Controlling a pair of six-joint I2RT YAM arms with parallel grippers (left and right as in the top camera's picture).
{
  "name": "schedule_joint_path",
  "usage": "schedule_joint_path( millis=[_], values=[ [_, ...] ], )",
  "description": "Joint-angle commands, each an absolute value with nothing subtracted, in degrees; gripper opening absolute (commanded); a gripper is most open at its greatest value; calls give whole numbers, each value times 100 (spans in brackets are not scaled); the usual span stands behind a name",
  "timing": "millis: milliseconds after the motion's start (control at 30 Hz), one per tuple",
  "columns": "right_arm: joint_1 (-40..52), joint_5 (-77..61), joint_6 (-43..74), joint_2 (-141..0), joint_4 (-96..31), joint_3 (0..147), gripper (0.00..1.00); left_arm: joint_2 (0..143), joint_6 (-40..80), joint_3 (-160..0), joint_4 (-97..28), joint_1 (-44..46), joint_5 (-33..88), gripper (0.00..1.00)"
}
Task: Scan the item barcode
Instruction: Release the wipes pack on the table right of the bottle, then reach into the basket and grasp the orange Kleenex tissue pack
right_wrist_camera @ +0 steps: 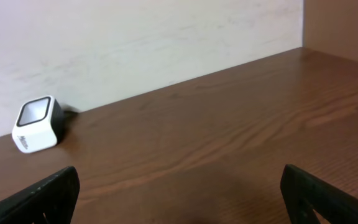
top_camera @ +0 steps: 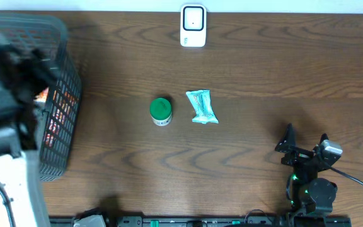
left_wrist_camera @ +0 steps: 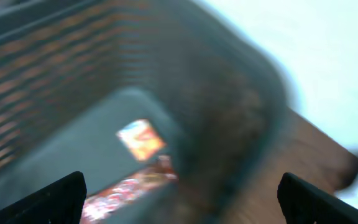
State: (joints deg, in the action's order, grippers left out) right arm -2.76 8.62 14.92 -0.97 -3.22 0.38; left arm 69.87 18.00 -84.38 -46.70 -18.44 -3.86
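My left fingers [left_wrist_camera: 61,196] hang over the dark mesh basket [top_camera: 65,94] at the left end of the tabletop [top_camera: 263,75]. They are spread wide, one tip at each lower corner of my wrist view, with nothing between them. That view is badly blurred, but I can make out a couple of orange and red wrappers [left_wrist_camera: 140,138] lying on the basket floor below me; what is printed on them I cannot tell. My right fingers [right_wrist_camera: 48,196] are just as wide apart and grip nothing. They sit low over bare wood near the front right of the tabletop, pointing toward the far wall. The scanner [top_camera: 193,26], a small white box with a dark window, stands at the back edge near the middle, and from my right wrist it shows at the far left against the wall. The loose items lie mid-table, well apart from both my arms: a green-lidded tub [top_camera: 161,111] standing upright, and a crumpled teal packet [top_camera: 201,106] lying just beside it on its right, not touching it.
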Motion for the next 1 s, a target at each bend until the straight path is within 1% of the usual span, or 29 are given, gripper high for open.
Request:
schedule_joint_path(
  millis=[0, 133, 233, 367, 467, 733, 967],
  values=[
    [-296, 871, 1564, -64, -344, 32, 99, 7601, 2047, -8462, -4812, -2561, 64, 98],
    [-296, 871, 1564, -64, -344, 32, 99, 8427, 2624, -8462, -4845, -2794, 231, 98],
    [-296, 871, 1564, -64, -344, 32, 99, 9096, 2768, -8462, -4639, -2729, 106, 98],
    [-296, 871, 1564, -64, -344, 32, 99, 9878, 3044, -8462, -4278, -2582, -375, 98],
    [-296, 871, 1564, -64, -344, 32, 99, 10396, 3275, -8462, -3907, -2550, -414, 98],
    [-296, 869, 1564, -64, -344, 32, 99, 11301, 3500, -8462, -3000, -2502, -408, 98],
    [-296, 871, 1564, -64, -344, 32, 99, 11828, 3957, -8462, -2829, -2401, -410, 98]
  ],
)
